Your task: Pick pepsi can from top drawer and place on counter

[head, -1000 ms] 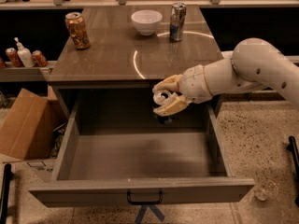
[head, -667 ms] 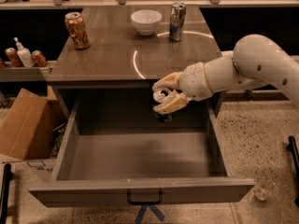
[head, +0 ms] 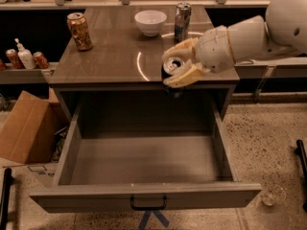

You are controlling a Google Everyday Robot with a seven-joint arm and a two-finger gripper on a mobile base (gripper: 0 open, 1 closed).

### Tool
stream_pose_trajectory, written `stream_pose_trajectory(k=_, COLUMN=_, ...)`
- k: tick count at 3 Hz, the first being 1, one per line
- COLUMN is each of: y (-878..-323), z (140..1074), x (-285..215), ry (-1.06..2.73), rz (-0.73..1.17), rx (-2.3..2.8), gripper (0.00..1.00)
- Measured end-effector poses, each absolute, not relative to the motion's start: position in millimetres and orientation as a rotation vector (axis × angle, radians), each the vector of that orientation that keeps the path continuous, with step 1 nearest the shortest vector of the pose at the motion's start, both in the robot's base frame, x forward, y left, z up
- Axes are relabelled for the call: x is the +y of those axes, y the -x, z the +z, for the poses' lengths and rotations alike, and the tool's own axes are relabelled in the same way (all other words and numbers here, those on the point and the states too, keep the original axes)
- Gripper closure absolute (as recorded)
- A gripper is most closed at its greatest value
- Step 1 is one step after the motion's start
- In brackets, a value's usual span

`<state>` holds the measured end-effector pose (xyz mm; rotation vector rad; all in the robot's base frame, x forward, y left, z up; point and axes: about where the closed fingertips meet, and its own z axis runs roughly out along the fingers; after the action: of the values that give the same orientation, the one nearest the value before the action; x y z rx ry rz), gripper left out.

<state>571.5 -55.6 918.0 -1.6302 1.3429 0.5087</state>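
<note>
My gripper (head: 175, 66) is shut on the pepsi can (head: 172, 74), a short dark navy can whose silver top shows between the cream fingers (head: 184, 75). The can hangs upright at the front edge of the counter (head: 110, 56), its body now at about the counter top's height and over the back of the top drawer (head: 144, 157). The drawer is pulled fully open, with a small black handle (head: 148, 204) on its front panel. The white arm reaches in from the right.
On the counter stand an orange-gold can (head: 79, 30) at the back left, a white bowl (head: 150, 22) at the back middle and a tall slim silver-blue can (head: 182, 15) beside it. A cardboard box (head: 24, 128) lies on the floor to the left. A bottle and cans sit on the left shelf (head: 24, 56).
The gripper has risen with the can from inside the drawer up to the counter's front edge.
</note>
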Motion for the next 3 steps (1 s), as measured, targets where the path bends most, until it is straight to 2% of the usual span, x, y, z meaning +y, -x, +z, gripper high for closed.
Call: stream_pose_trajectory(k=3, y=-669, z=972, x=-86, ry=1.419, rz=0.556, rx=1.378, gripper=1.0)
